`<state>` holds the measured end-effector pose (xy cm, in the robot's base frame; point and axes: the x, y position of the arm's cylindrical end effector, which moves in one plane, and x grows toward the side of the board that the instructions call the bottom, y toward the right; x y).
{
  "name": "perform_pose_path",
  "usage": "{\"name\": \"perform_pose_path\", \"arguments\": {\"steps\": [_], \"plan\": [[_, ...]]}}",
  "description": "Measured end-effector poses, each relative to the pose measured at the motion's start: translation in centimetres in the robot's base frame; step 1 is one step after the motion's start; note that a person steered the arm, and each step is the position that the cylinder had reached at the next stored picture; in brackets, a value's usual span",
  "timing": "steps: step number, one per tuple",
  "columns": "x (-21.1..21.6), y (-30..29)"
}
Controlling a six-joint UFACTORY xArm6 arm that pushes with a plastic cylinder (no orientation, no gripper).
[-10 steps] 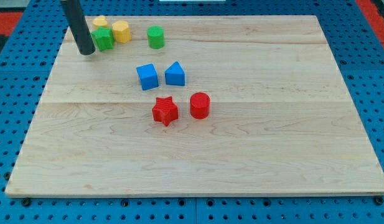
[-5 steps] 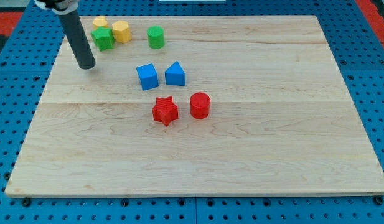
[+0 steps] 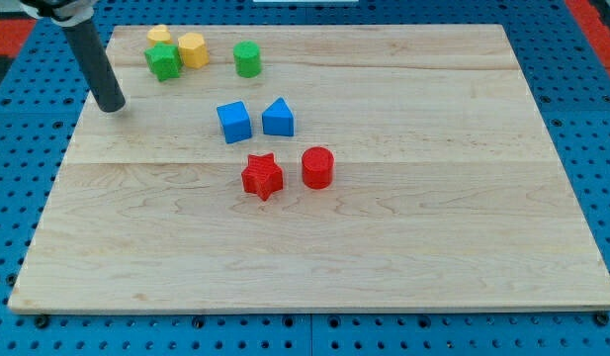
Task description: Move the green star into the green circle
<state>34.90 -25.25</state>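
The green star (image 3: 163, 61) lies near the view's top left, touching a yellow hexagon block (image 3: 193, 49) on its right and a second yellow block (image 3: 159, 36) above it. The green circle (image 3: 247, 59) stands apart to the right of them. My tip (image 3: 112, 107) rests on the board to the lower left of the green star, a clear gap away, touching no block.
A blue cube (image 3: 234, 122) and a blue triangle block (image 3: 278, 118) sit side by side below the green circle. A red star (image 3: 262, 176) and a red cylinder (image 3: 317, 167) lie lower, mid-board. The wooden board (image 3: 433, 198) lies on a blue pegboard.
My tip has moved away from the green star, down and then to the view's left. No block has moved.
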Motion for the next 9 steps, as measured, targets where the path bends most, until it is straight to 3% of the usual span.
{"name": "perform_pose_path", "arguments": {"steps": [2, 5, 6, 8, 9], "plan": [[-2.9, -0.2], [-3.0, -2.8], [-5.3, -3.7], [-7.7, 5.2], [-5.0, 10.7]]}}
